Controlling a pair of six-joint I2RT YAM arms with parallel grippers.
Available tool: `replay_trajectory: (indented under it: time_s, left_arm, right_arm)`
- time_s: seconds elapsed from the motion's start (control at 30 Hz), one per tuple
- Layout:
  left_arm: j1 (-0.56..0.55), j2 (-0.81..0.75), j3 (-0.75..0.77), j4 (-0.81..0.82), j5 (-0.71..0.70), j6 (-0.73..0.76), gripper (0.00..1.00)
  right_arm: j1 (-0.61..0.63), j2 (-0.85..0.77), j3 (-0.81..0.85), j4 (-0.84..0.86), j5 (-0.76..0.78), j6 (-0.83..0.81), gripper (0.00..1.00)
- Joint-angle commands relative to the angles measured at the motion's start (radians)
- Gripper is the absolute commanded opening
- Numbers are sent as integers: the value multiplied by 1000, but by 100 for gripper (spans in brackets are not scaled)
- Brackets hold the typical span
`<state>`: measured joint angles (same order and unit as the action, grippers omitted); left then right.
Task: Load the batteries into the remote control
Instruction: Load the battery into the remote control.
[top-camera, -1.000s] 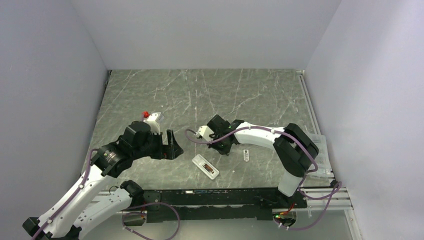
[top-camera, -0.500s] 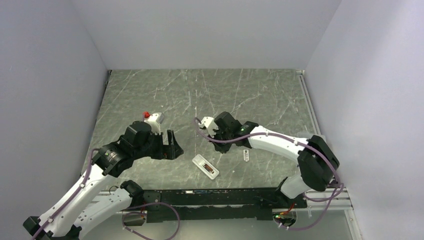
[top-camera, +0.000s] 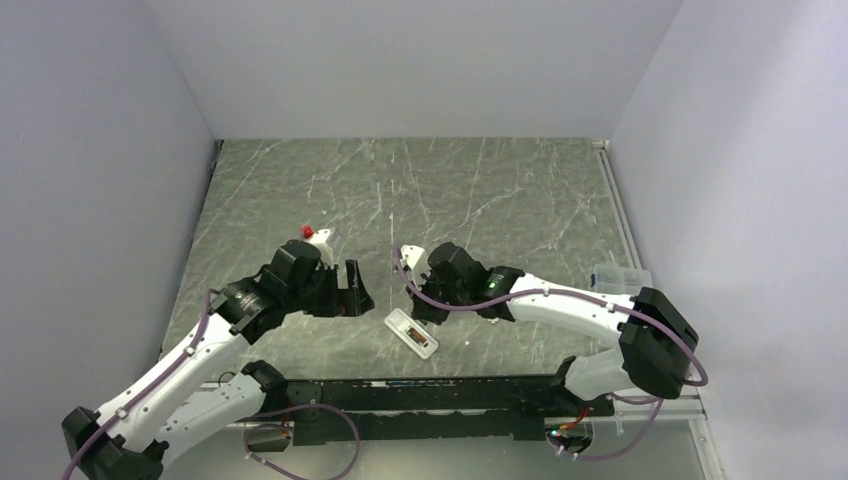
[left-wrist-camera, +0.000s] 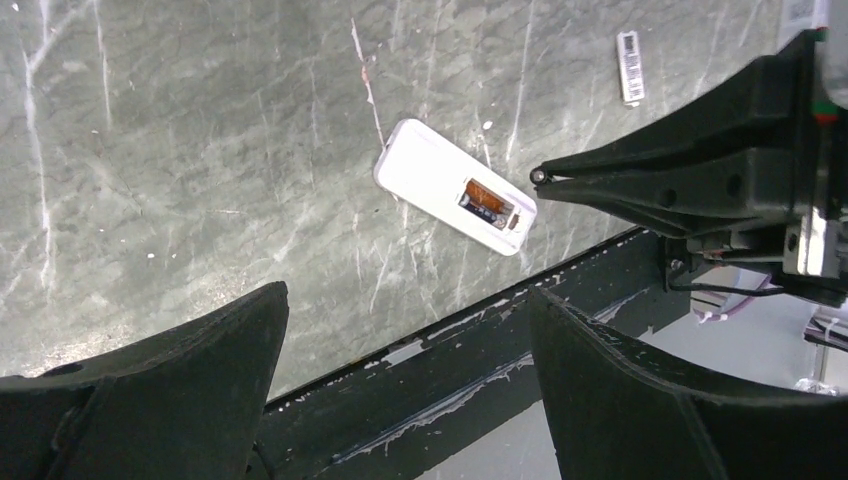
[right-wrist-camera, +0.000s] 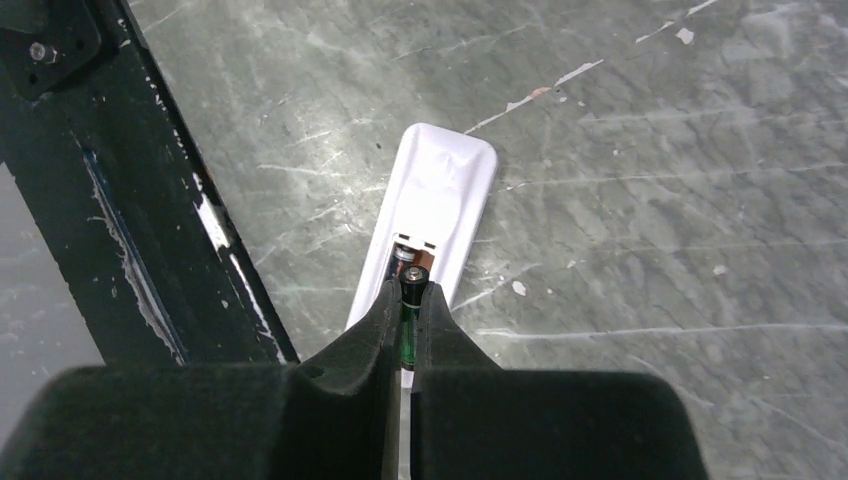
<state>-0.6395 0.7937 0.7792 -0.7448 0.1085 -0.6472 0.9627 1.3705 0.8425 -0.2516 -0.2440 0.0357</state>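
Observation:
The white remote control (top-camera: 411, 333) lies near the table's front edge, its brownish-orange recess (left-wrist-camera: 487, 200) facing up. It also shows in the right wrist view (right-wrist-camera: 445, 185). My right gripper (right-wrist-camera: 408, 290) is shut on a dark battery (right-wrist-camera: 410, 300) with a green band, held just above the recess. A second battery (right-wrist-camera: 400, 256) seems to lie in the recess. In the top view my right gripper (top-camera: 424, 314) hangs over the remote. My left gripper (top-camera: 354, 290) is open and empty, just left of the remote; it also shows in the left wrist view (left-wrist-camera: 408, 295).
A small white strip with a barcode (top-camera: 492, 310) lies right of the remote. A clear plastic box (top-camera: 620, 274) stands at the right edge, partly behind the right arm. The black rail (left-wrist-camera: 480, 350) runs along the table's front edge.
My right gripper has moved nearer and to the left, from beside the barcode strip to over the remote's recess, the battery in it. My left gripper has shifted slightly down.

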Motion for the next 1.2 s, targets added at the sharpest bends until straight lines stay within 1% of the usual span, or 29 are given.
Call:
replay_trajectory:
  time_s: [0.0,0.2,0.4,0.53,0.97,1.17]
  left_arm:
    - [-5,35,-25,97,16,-17,93]
    - [-5,133,-52,160,5,-11,92]
    - [-5,210,-92,251,29,-7,91]
    - [-8,260,-108,302,45,-2,89]
    - [-75,453,-81,347,-13,53,81]
    - [-120,520,-57,365,-53,69,81]
  right_arm:
    - [22,-16,-45,118,25,65,0]
    - [30,-7,-81,172,28,99,0]
    - [31,-30,-141,239,46,160,0]
    - [31,-56,-170,247,61,181,0]
    - [31,-75,-205,307,65,208,0]
    - [31,-62,-201,304,58,208,0]
